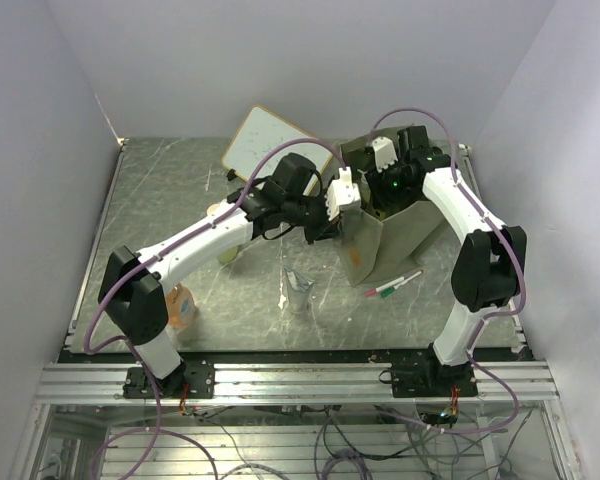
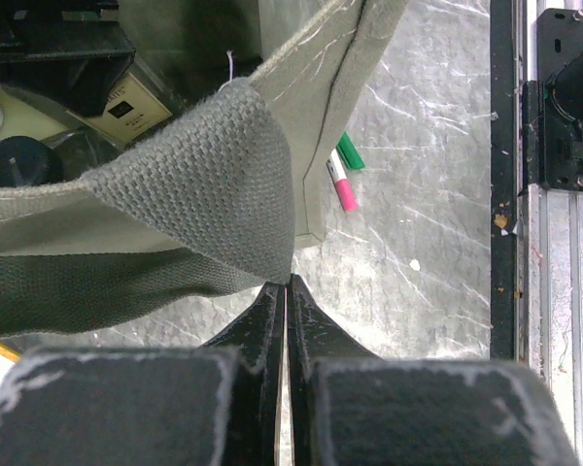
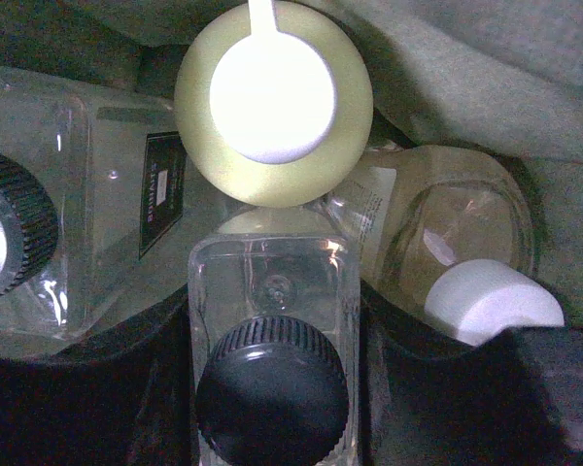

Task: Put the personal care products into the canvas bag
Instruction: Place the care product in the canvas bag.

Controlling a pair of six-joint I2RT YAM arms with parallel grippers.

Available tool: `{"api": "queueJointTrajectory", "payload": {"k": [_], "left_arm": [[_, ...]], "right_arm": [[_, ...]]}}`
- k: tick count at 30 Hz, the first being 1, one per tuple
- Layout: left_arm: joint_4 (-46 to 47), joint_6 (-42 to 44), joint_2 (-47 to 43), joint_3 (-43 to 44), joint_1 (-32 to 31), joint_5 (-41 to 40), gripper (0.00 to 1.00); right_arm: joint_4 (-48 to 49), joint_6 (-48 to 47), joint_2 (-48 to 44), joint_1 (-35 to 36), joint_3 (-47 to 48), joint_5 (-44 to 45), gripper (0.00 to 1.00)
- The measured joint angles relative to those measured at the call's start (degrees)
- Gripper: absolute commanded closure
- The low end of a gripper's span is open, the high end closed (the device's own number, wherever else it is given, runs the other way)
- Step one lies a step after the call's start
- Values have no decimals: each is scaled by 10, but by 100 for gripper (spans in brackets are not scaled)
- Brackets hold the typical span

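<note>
The olive canvas bag (image 1: 400, 225) stands at the back right. My left gripper (image 1: 340, 212) is shut, and a fold of the bag's rim (image 2: 223, 184) is drawn to a point at its tips (image 2: 290, 283). My right gripper (image 1: 388, 180) is down inside the bag, shut on a clear square glass bottle (image 3: 272, 291) with a black cap. Around it lie the yellow-green pump bottle (image 3: 272, 97), a second clear square bottle (image 3: 87, 214) and a pale amber bottle (image 3: 447, 243) with a white cap. A clear pouch (image 1: 298, 290) and an orange-pink bottle (image 1: 181, 306) lie on the table.
The wood-framed whiteboard (image 1: 268, 145) lies behind the left arm. Red and green marker pens (image 1: 395, 286) lie in front of the bag, also in the left wrist view (image 2: 343, 170). A pale bottle (image 1: 218, 212) sits partly under the left arm. White walls enclose three sides.
</note>
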Motion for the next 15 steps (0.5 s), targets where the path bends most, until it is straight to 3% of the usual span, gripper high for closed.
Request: {"api": "queueJointTrajectory", "payload": {"k": [15], "left_arm": [[1, 2, -2, -7, 0, 0, 93]], "right_arm": [[-28, -16, 3, -3, 25, 4, 95]]}}
